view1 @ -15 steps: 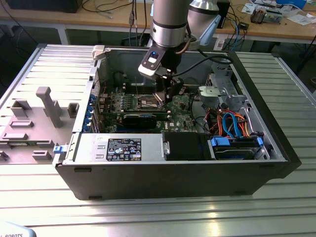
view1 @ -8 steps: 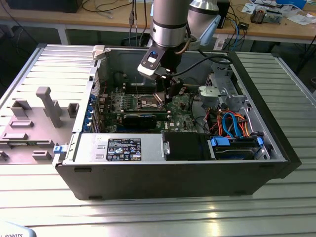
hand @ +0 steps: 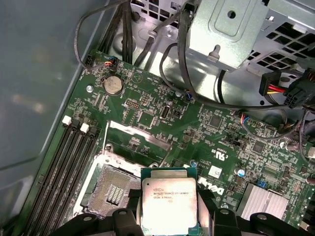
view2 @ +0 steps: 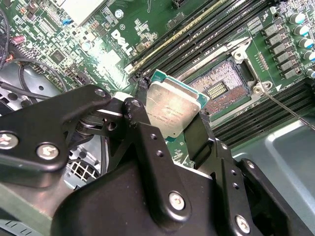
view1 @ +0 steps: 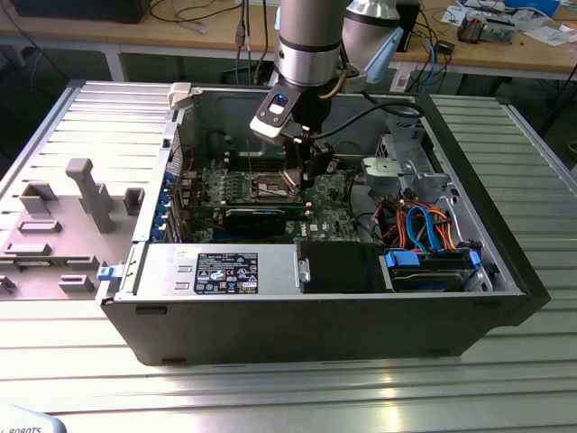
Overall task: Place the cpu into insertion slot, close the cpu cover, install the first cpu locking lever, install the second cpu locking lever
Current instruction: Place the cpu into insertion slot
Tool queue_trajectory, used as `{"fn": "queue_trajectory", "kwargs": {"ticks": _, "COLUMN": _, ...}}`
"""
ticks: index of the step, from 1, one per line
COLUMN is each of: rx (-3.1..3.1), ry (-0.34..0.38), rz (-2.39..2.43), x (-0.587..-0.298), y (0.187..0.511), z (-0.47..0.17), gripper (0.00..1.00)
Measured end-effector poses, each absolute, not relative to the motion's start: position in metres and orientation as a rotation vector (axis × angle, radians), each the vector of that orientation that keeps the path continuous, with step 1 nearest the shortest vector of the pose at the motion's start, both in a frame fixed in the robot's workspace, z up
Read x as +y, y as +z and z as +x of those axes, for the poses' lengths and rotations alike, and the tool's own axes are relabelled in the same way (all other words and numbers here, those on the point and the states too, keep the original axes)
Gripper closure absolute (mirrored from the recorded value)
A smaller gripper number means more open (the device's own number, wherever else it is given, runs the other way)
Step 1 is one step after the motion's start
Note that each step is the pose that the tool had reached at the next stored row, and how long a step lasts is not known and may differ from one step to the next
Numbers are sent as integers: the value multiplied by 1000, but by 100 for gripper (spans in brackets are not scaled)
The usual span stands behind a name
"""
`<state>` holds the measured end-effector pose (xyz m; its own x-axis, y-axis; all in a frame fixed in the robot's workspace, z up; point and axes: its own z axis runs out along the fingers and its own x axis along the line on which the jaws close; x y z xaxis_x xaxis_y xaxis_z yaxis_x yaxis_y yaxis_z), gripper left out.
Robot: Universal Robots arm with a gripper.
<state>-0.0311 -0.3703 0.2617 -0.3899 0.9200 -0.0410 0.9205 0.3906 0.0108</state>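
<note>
Exterior view, mid-frame: the gripper (view1: 302, 176) hangs over the green board (view1: 329, 194). Second wrist view: its jaws clamp the cpu (view2: 172, 110) just beside the bare insertion slot (view2: 219, 88); placing is in hand, and seating likely needs the edges squared up. First wrist view: the chip's lid carries fine print.

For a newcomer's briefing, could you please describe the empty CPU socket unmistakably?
Inside the open black computer case lies a green circuit board. Beside its long black memory slots sits the small square socket, set apart by its silvery metal rim and dark centre.
</note>
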Motion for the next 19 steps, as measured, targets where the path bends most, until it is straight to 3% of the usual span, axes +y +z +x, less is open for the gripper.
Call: {"fn": "queue_trajectory", "kwargs": {"ticks": 19, "rx": 2552, "ry": -32, "rz": 1755, "x": -370, "y": 261, "z": -31, "gripper": 46}}
